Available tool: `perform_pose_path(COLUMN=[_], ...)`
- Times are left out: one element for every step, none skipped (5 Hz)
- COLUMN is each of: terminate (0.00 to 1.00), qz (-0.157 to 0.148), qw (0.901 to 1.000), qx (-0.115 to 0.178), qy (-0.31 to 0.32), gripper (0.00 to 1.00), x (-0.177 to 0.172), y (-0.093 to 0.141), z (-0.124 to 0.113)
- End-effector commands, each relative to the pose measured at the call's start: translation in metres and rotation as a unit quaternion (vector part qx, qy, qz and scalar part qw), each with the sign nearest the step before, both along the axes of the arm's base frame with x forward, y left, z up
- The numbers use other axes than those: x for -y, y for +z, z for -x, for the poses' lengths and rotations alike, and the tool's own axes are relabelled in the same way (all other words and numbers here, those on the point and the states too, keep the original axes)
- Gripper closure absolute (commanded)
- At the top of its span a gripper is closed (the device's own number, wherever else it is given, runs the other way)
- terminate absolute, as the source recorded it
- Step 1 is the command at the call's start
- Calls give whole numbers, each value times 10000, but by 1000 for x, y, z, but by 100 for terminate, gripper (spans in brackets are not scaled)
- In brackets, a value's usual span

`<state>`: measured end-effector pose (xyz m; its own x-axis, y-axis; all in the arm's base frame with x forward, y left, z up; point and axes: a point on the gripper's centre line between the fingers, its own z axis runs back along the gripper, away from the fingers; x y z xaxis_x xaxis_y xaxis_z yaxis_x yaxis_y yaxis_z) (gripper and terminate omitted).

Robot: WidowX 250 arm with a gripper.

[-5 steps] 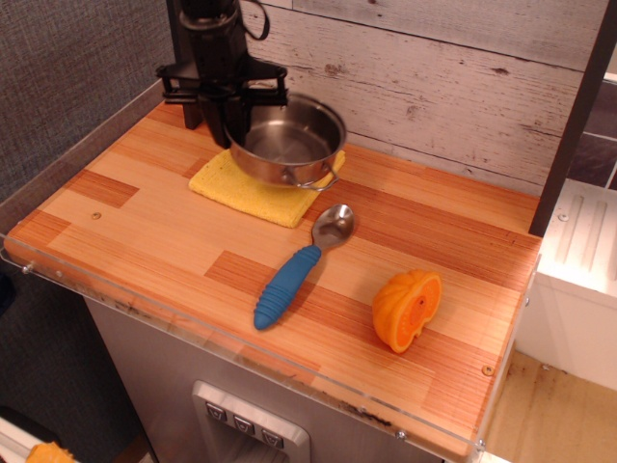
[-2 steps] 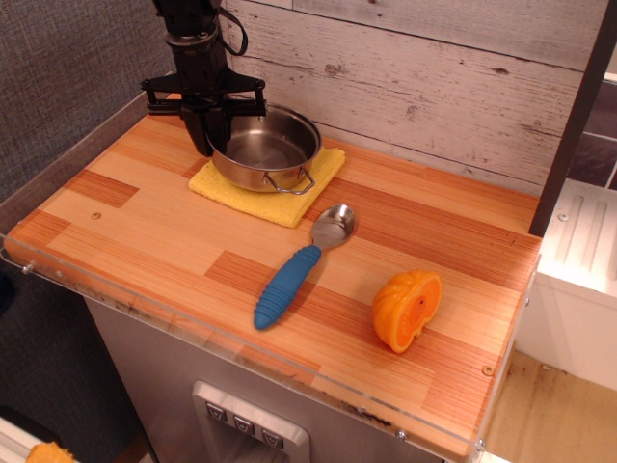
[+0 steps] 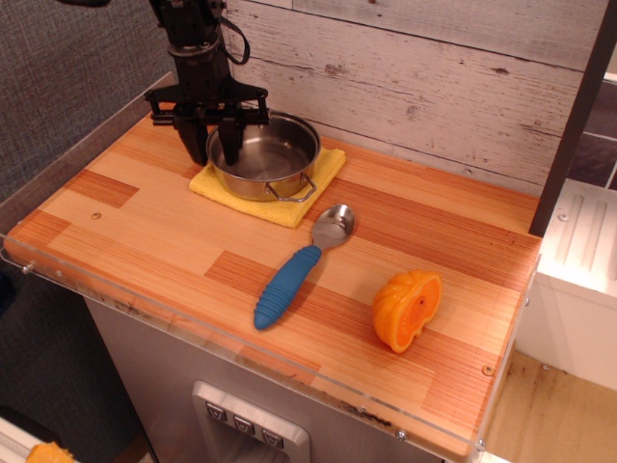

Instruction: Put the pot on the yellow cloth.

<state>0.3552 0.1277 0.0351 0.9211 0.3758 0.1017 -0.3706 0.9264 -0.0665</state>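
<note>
The shiny steel pot (image 3: 265,159) rests on the yellow cloth (image 3: 294,198) at the back left of the wooden counter, one wire loop handle facing the front. My black gripper (image 3: 213,147) stands upright over the pot's left rim. One finger (image 3: 196,143) is outside the rim and the other (image 3: 231,145) is inside the pot. The jaws stand apart, wider than the thin rim, so the gripper looks open.
A blue-handled metal spoon (image 3: 289,280) lies in front of the cloth. An orange pumpkin-like toy (image 3: 407,309) sits at the front right. A plank wall runs behind the counter (image 3: 145,231), a low rail along its left side, and a dark post (image 3: 574,125) stands at the right.
The pot has come down and to the left onto the cloth. The gripper followed it down, and its fingers have spread apart at the rim.
</note>
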Motion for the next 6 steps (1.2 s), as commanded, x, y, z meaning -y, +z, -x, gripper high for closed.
perform_pose_path(terminate=[0,0,0,0,0,100], qz=[-342,-347,-439,-382,-382,-382], qw=[9920,9830,9766,9778,9778,9778], qx=[868,758,665,600,600,600], qy=[-848,-1634,-1997,-1970,-1970,-1970], gripper=[0,0,0,0,0,0], x=[9,22,34,36,36,36], y=[85,99,98,96,96,96], z=[12,21,28,32,32,32])
